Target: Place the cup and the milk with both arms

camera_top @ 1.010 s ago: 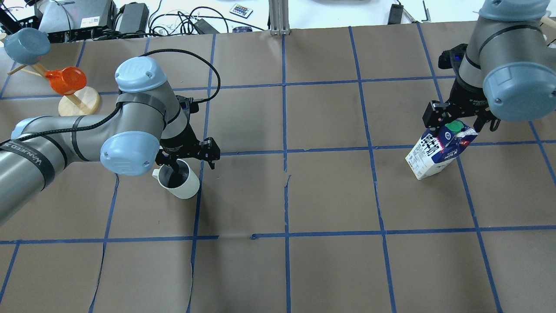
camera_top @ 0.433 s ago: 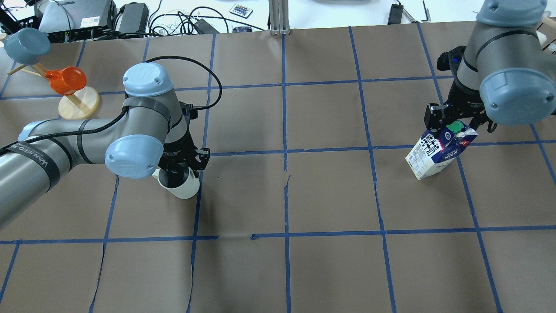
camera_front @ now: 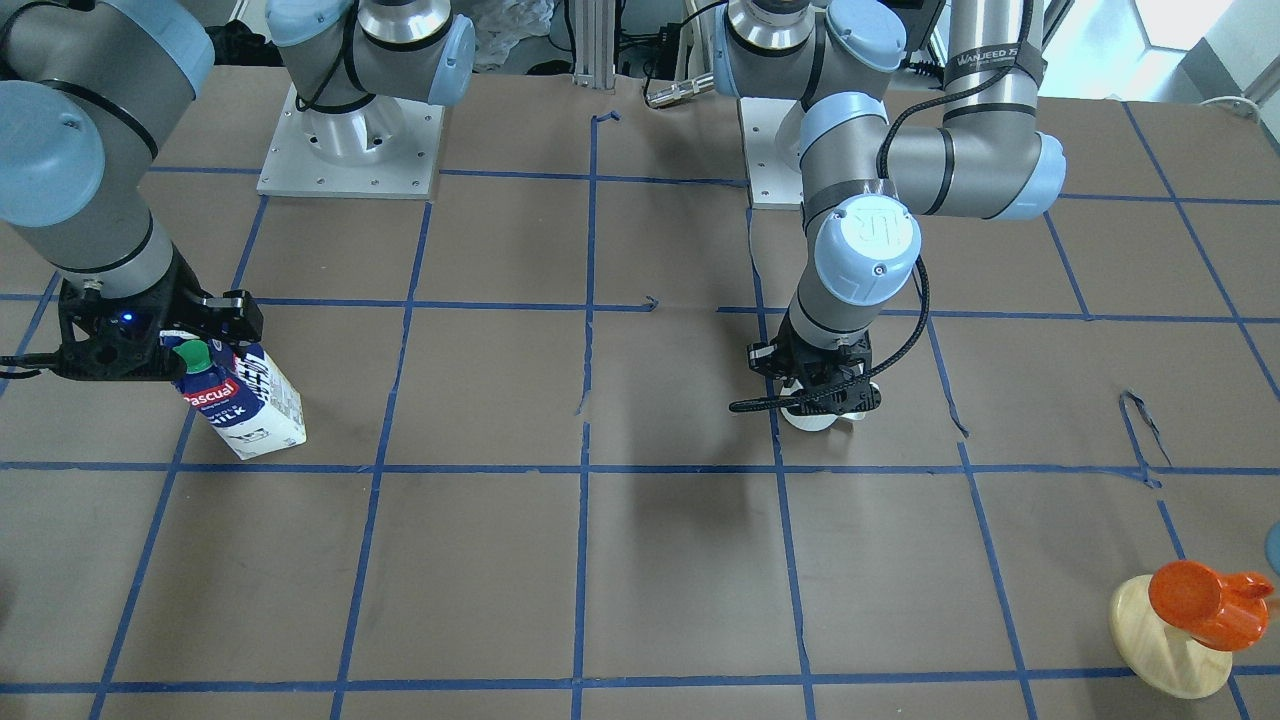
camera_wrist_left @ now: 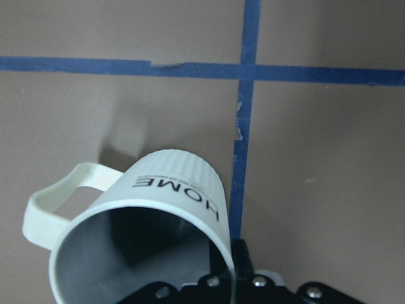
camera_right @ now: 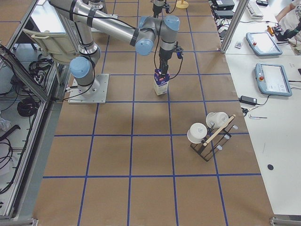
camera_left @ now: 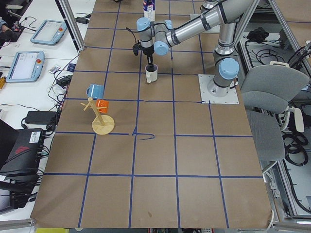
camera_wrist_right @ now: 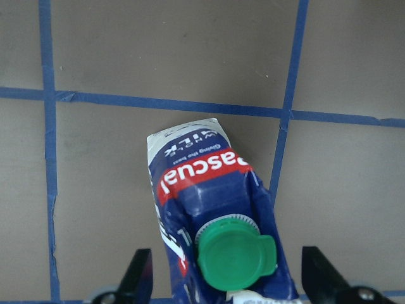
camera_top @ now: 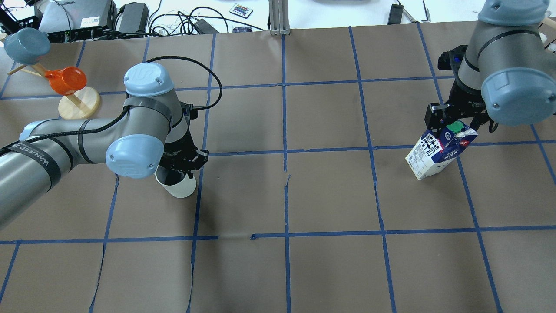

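The white cup (camera_top: pixel 180 188) stands left of centre; the left wrist view shows its "HOME" lettering (camera_wrist_left: pixel 177 183) and grey inside. My left gripper (camera_top: pixel 182 167) is shut on the cup's rim, one finger inside and one finger (camera_wrist_left: pixel 239 253) outside the wall. The cup also shows under the gripper in the front-facing view (camera_front: pixel 810 420). The blue and white milk carton (camera_top: pixel 436 152) with a green cap stands at the right. My right gripper (camera_top: pixel 456 124) is open astride its gabled top. In the right wrist view both fingers (camera_wrist_right: pixel 139 278) stand apart from the carton (camera_wrist_right: pixel 202 183).
A round wooden stand with an orange cup (camera_top: pixel 65 80) and a blue cup (camera_top: pixel 26 43) stands at the far left. A rack with white cups (camera_right: pixel 207 134) is on the right end. Cables and devices (camera_top: pixel 130 17) lie beyond the table's far edge.
My left gripper has closed from wide open onto the cup's rim, and the cup's handle has gone out of sight under the arm. The right arm and the milk have hardly moved.
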